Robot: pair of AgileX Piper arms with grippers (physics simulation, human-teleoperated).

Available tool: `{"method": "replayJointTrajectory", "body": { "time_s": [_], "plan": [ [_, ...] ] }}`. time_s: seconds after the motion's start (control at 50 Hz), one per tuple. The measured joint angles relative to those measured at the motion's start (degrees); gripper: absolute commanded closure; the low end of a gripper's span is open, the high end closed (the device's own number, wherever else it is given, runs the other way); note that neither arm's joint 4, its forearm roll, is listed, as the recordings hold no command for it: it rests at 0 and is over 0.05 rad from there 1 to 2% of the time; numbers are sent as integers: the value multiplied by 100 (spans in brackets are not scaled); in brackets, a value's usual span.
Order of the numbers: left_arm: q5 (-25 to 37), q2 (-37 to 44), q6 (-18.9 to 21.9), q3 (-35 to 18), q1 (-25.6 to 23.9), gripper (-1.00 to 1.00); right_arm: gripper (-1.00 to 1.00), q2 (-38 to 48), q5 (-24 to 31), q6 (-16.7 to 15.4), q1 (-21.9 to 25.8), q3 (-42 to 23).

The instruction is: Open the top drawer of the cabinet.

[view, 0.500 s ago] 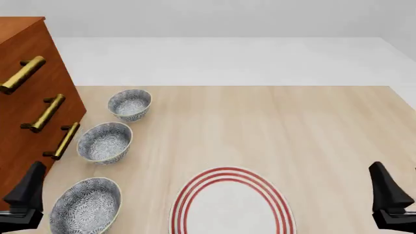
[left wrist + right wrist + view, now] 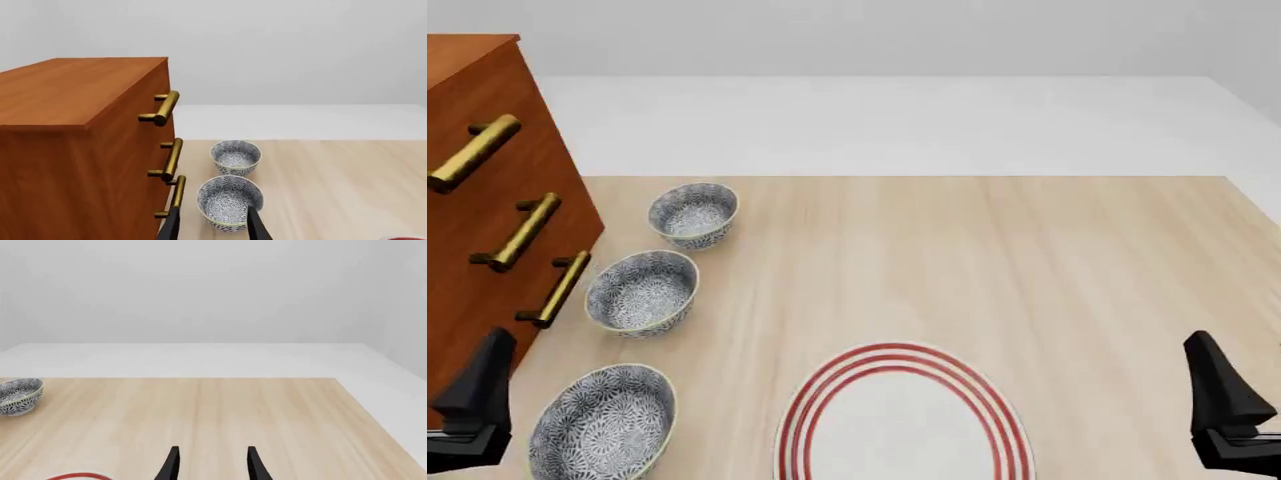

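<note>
The cabinet (image 2: 467, 260) stands at the table's left edge, its three drawers all flush. The top drawer (image 2: 501, 100) carries a brass bar handle (image 2: 474, 152), which also shows in the left wrist view as the uppermost handle (image 2: 163, 108). My left gripper (image 2: 487, 365) hangs low near the front left, below and short of the cabinet's front. It is open and empty, with its fingers (image 2: 171, 226) pointing past the lowest handle (image 2: 175, 196). My right gripper (image 2: 1212, 365) sits at the front right, open (image 2: 212, 465) and empty, far from the cabinet.
Three patterned bowls line up beside the cabinet: far (image 2: 694, 213), middle (image 2: 642, 291) and near (image 2: 603, 422). A white plate with red rings (image 2: 901, 415) lies at the front centre. The table's far edge (image 2: 908, 178) runs behind the bowls.
My left gripper has shifted very slightly to the left. Nothing else has moved.
</note>
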Motion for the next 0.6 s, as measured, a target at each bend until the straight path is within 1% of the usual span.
{"method": "replayJointTrajectory", "body": {
  "time_s": [0.1,0.24,0.42,0.52,0.6],
  "plan": [
    [-24,-14,214,-84,43,-100,-100,1,0,0,0,-1],
    [-69,-26,679,-207,77,-100,-100,2,0,-1,0,-1],
    [-49,-34,1175,-402,140,-100,-100,2,0,0,0,-1],
    [-23,-37,1506,-512,147,-100,-100,2,-1,0,0,-1],
    [-34,-39,1846,-608,116,-100,-100,2,-1,0,0,-1]
  ]
}}
